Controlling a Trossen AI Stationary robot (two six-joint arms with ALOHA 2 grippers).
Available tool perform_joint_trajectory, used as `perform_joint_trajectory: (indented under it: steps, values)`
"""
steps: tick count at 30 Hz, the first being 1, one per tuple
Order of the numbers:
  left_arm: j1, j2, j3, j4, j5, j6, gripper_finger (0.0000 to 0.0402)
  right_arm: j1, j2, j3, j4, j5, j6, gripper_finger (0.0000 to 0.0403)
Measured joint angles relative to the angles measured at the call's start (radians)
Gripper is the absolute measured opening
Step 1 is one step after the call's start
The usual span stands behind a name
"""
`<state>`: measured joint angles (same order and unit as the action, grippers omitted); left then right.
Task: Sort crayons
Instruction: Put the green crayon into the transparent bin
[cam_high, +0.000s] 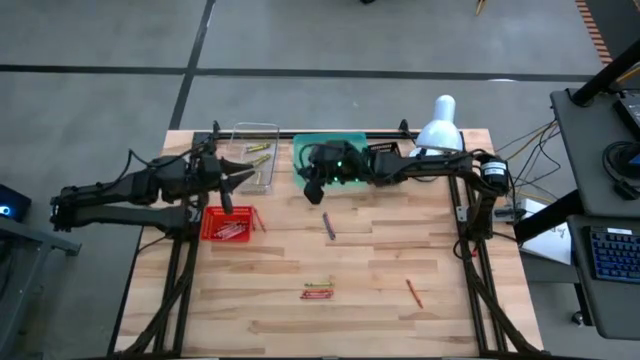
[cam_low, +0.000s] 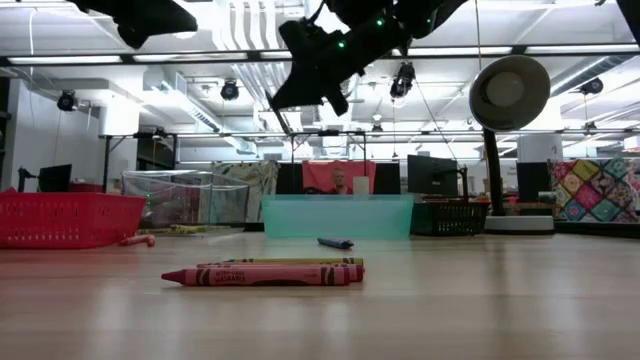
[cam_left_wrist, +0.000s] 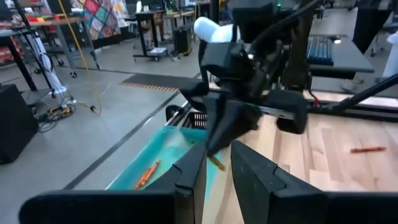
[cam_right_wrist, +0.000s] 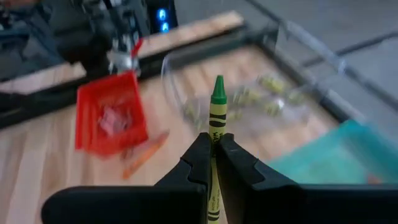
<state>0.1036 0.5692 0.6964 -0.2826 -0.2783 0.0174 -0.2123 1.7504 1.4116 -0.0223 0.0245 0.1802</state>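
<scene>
On the table's (cam_high: 380, 300) left side, the left end effector (cam_high: 232, 178) is held with its fingers slightly open and empty above the red basket (cam_high: 226, 224), which is filled with red crayons (cam_high: 232, 231), beside a clear tray (cam_high: 253, 150) in which yellow-green crayons (cam_high: 259, 148) are kept. Toward the middle, a yellow-green crayon (cam_right_wrist: 216, 118) is pinched upright in the right end effector (cam_high: 313, 191), raised near the teal tray (cam_high: 352, 140) above a purple crayon (cam_high: 328, 225). Nearer the front, two red crayons and a yellow-green crayon (cam_high: 318, 290) are laid side by side, and an orange crayon (cam_high: 413, 292) is left farther right.
</scene>
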Motion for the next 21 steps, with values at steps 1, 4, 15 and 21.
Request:
perform_joint_trajectory:
  steps: [1,4,15,21]
  values:
    - [0.000,-0.009,0.000,-0.001,0.000,0.000,0.0057,-0.007,0.000,0.008,0.017,0.000,-0.017,0.0012]
    - [0.000,-0.025,0.000,0.000,0.000,0.012,0.0057,-0.027,0.000,0.030,0.074,-0.001,-0.065,0.0012]
    - [0.001,-0.087,0.000,0.047,-0.002,0.077,0.0057,-0.077,0.068,0.041,0.401,-0.042,-0.194,0.0012]
    - [0.001,-0.109,0.002,0.051,-0.002,0.088,0.0057,-0.090,0.114,0.041,0.562,-0.048,-0.256,0.0012]
